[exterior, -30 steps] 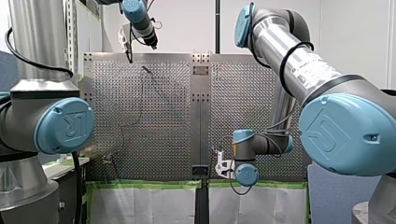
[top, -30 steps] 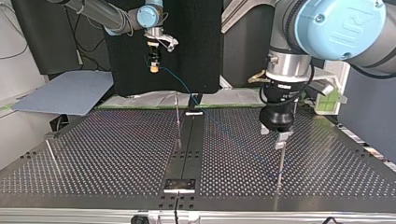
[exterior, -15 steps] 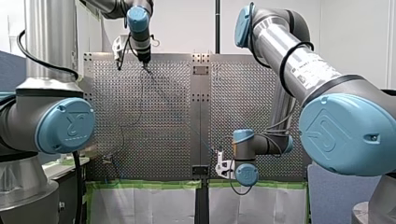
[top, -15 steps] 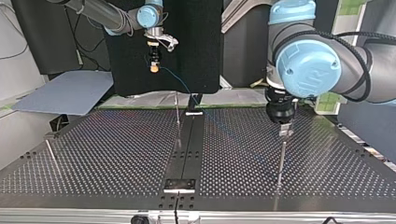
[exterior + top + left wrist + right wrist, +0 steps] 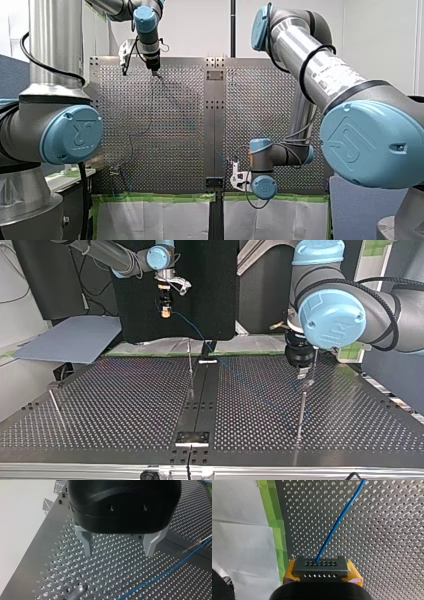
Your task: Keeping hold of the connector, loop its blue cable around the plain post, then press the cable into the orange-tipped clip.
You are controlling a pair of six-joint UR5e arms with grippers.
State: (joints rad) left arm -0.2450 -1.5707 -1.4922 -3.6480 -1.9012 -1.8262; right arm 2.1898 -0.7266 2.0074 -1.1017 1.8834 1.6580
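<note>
My right gripper (image 5: 164, 314) hangs above the table's far edge in the top view, its yellow pads (image 5: 354, 573) shut on a dark grey connector (image 5: 320, 566). The blue cable (image 5: 337, 525) leaves the connector and runs down over the perforated table (image 5: 192, 330). My left gripper (image 5: 304, 376) stands open just above the top of a thin metal post (image 5: 301, 410). Between its metal fingers (image 5: 88, 551) there is only bare plate. That post's tip (image 5: 78, 592) lies ahead of the fingers, with the blue cable (image 5: 162, 575) passing beside it. No orange tip shows on any post.
Two more thin rods stand on the plate: one near the centre rail (image 5: 190, 367), one at the top view's left (image 5: 54, 402). A black rail (image 5: 200, 395) splits the table. Green tape (image 5: 275, 525) and white sheet border the edge under my right gripper. A grey board (image 5: 75, 342) lies beyond.
My left arm has turned its wrist and carried its open gripper further from the top view's camera, to just above the post's top. My right arm and the connector have stayed still.
</note>
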